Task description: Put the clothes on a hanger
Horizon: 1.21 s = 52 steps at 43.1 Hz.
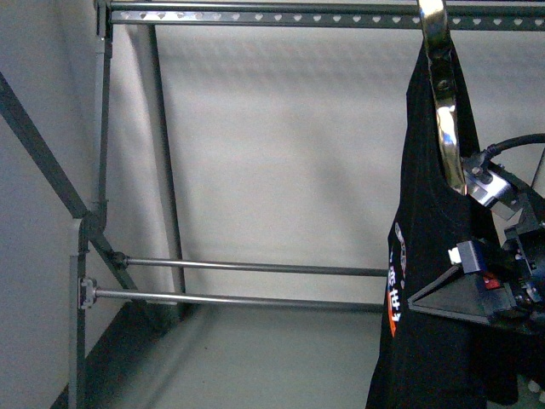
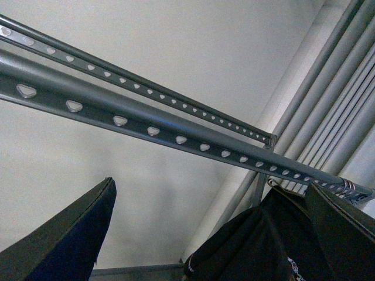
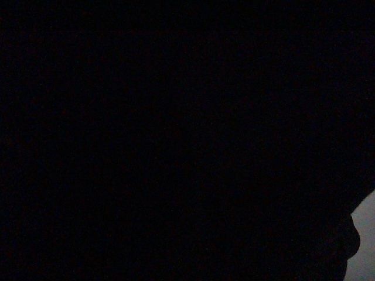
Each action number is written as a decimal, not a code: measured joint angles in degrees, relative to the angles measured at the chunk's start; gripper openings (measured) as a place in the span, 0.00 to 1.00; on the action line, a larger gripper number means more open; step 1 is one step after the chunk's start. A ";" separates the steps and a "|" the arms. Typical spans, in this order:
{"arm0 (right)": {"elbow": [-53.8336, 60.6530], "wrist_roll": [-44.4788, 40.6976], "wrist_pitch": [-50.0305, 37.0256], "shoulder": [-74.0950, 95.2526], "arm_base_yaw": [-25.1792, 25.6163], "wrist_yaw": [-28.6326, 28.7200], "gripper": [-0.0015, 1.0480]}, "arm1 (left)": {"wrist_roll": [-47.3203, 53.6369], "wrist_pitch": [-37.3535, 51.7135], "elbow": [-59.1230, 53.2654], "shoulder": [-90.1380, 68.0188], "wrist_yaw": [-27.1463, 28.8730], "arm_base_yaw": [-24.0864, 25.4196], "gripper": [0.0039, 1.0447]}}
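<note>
Grey metal tubing forms the hanger (image 1: 324,15), its flat top rails pierced with heart-shaped holes and running along the upper edge of the front view. The clothes (image 1: 426,213), a black T-shirt, hang at the far right on a shiny coat-hanger (image 1: 447,128). The coat-hanger's hook crosses the top rails at the frame's upper limit, and whether it bears on a rail cannot be told. Two lower rods (image 1: 255,267) span the rack horizontally and end behind the shirt's left edge. To the left of the shirt the bay between rails and rods is open, backed by a pale wall (image 1: 298,153). The right gripper (image 1: 456,294) sits against the shirt's lower right side; whether its jaws are apart or clamped on cloth cannot be told. The right wrist view is dark. From the left wrist, the left gripper (image 2: 211,184) shows its fingers (image 2: 64,234) standing wide apart beneath the two pierced rails, with the shirt (image 2: 252,246) bunched under the nearer rail, close beside the far finger.
</note>
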<state>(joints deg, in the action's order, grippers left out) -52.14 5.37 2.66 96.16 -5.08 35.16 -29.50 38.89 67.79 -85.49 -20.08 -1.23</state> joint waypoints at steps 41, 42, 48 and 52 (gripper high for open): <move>-54.95 39.74 -6.67 32.09 5.86 19.82 0.04 | 0.02 0.00 -0.02 -0.02 0.00 0.00 0.94; -56.04 40.94 -7.08 32.59 5.86 19.87 0.04 | 0.02 0.00 -0.02 -0.02 0.00 0.00 0.94; -63.12 52.68 -10.12 35.80 5.68 20.09 0.04 | 0.02 0.00 -0.02 -0.02 0.00 0.00 0.94; -70.66 59.06 -8.66 39.15 5.35 19.50 0.04 | 0.02 0.00 -0.02 -0.02 0.00 0.00 0.94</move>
<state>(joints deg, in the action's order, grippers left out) -122.80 64.42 -6.00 135.31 0.27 54.65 -29.47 38.89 67.77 -85.52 -20.08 -1.23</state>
